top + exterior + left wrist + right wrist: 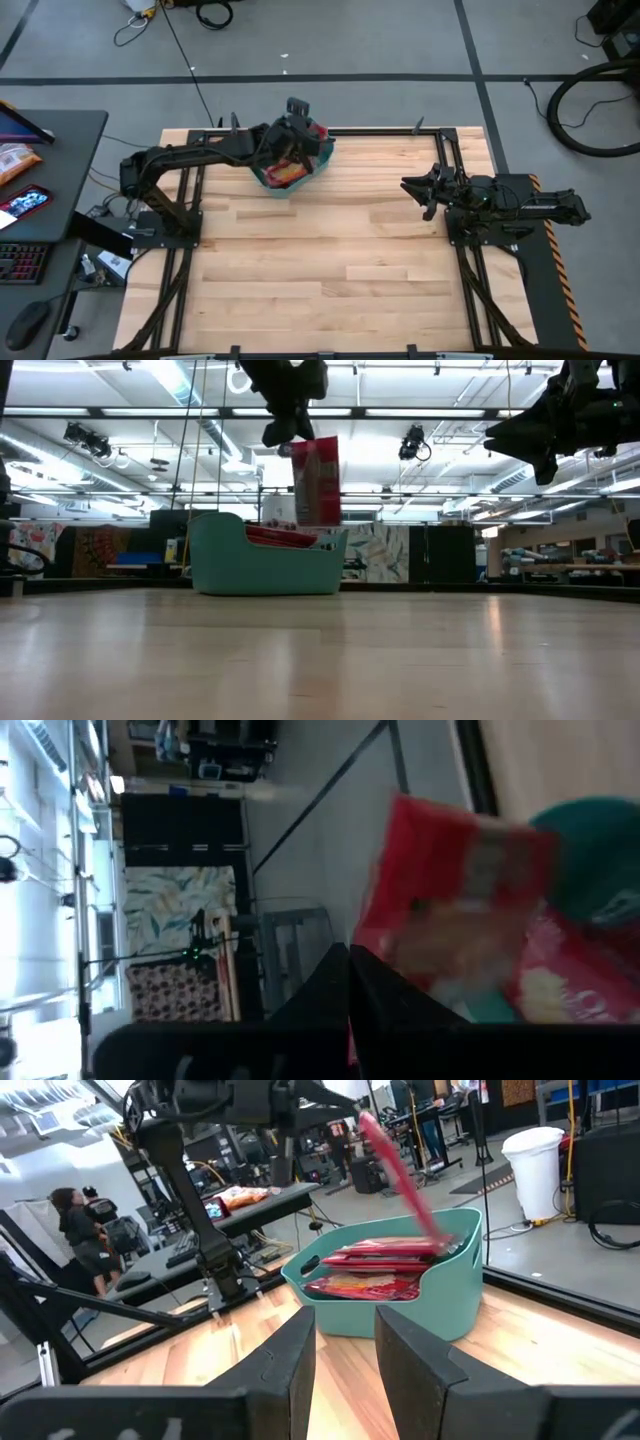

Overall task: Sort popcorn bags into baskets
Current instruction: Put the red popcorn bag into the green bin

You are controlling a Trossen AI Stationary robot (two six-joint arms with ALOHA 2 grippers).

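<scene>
A teal basket [272,178] stands at the table's far edge, left of the middle, with several red popcorn bags [375,1260] stacked flat inside it. My left gripper [290,432] hovers over the basket, shut on one more red popcorn bag [317,480]. In the left wrist view this bag [450,890] shows beyond the fingers, with the basket [595,850] behind it. My right gripper [345,1345] waits open at the table's right side [415,190], pointing toward the basket [440,1295]. My left gripper pinches the popcorn bag by its upper edge [297,448] between its two fingers, coming from above at a slant. The bag hangs below the fingers, nearly upright and a little tilted. Its lower end [437,1238] is level with the basket's rim; whether it touches the stack I cannot tell.
Bare wooden tabletop [330,260] stretches from the basket to the near edge. A dark desk [50,200] left of the table carries a keyboard, a phone and an orange packet [15,160]. A person [80,1220] and a white bin [535,1165] show in the room beyond.
</scene>
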